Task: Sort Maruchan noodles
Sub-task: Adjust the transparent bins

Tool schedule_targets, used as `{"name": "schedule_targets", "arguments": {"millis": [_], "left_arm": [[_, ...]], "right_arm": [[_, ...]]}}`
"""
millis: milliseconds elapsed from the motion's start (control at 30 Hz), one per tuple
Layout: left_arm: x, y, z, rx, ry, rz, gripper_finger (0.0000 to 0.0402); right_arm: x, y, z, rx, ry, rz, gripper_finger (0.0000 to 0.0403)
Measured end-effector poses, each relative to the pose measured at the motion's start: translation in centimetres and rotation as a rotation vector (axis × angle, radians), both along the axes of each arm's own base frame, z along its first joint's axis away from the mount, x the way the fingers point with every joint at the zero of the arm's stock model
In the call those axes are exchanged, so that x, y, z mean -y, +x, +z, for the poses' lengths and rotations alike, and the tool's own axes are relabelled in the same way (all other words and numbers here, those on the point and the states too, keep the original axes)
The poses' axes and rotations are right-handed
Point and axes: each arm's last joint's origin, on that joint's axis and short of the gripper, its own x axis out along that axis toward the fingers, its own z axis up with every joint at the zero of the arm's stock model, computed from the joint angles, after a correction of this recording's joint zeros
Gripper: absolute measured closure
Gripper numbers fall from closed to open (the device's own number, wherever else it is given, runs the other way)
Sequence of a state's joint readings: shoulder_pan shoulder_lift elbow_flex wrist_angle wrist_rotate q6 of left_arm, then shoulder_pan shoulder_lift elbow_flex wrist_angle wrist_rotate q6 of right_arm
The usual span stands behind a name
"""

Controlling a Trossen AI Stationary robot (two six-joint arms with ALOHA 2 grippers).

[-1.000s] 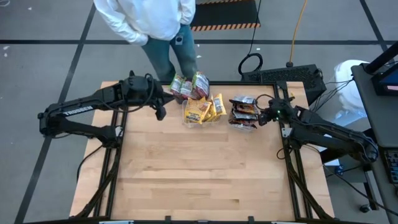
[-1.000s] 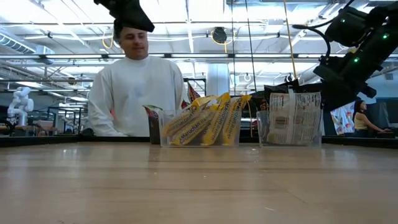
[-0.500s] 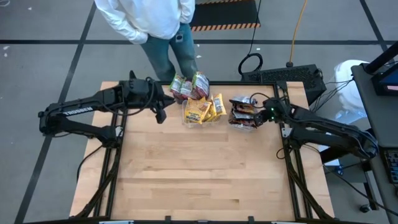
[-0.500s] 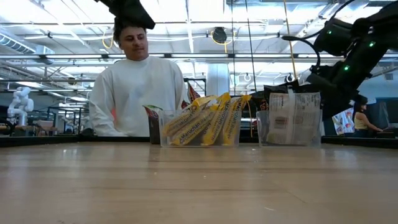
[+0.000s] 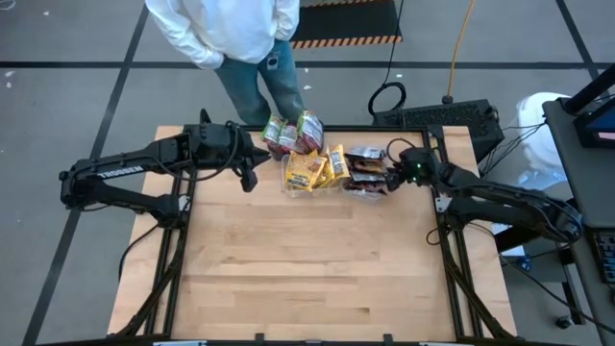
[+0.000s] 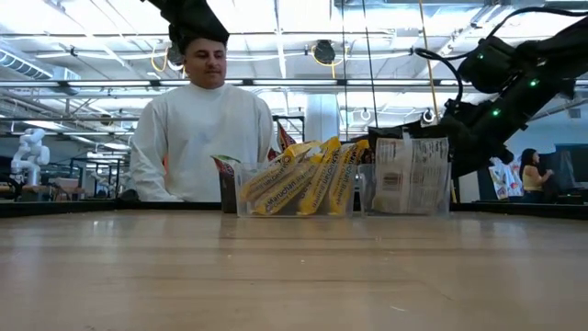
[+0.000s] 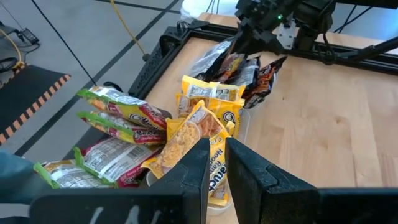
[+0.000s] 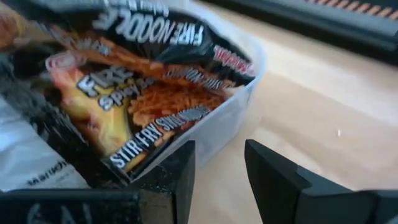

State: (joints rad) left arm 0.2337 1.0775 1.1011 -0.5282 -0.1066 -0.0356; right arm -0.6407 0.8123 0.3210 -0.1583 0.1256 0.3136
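Dark noodle packets touching right claw

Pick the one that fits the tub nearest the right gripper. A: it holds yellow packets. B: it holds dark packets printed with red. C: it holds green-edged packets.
B: the tub beside the right gripper holds dark packets with red-orange print.

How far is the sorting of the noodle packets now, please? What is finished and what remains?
Mostly done, it seems. The yellow packets stand in one clear tub, the dark packets in another, and the green-edged packets are grouped at the table edge. In hand: the right gripper, open, is against the dark packets' tub. The left gripper waits empty nearby. No other loose packets are visible.
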Motion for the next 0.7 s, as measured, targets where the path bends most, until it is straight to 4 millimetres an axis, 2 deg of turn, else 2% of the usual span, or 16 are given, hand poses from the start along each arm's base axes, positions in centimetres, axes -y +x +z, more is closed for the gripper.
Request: {"name": "schedule_targets", "arguments": {"millis": [333,533,633,700], "left_arm": [[0.0,0.0,0.0,0.0,0.0,0.001,0.0344],[0.0,-0.1,-0.1,-0.013,-0.003,0.001,0.0344],[0.0,-0.2,-0.3,-0.033,-0.007,0.002,0.0344],[0.0,-0.2,-0.4,-0.05,-0.004,-0.002,0.0344]], "right_arm": [[2.0,1.0,0.0,0.082,-0.06,0.074,0.0271],[2.6,1.2,-0.3,0.07,-0.089,0.115,0.0271],[2.6,1.3,0.2,0.064,-0.158,0.157,0.0271],[2.6,1.4,1.3,0.098,-0.199,0.175,0.0271]]}}
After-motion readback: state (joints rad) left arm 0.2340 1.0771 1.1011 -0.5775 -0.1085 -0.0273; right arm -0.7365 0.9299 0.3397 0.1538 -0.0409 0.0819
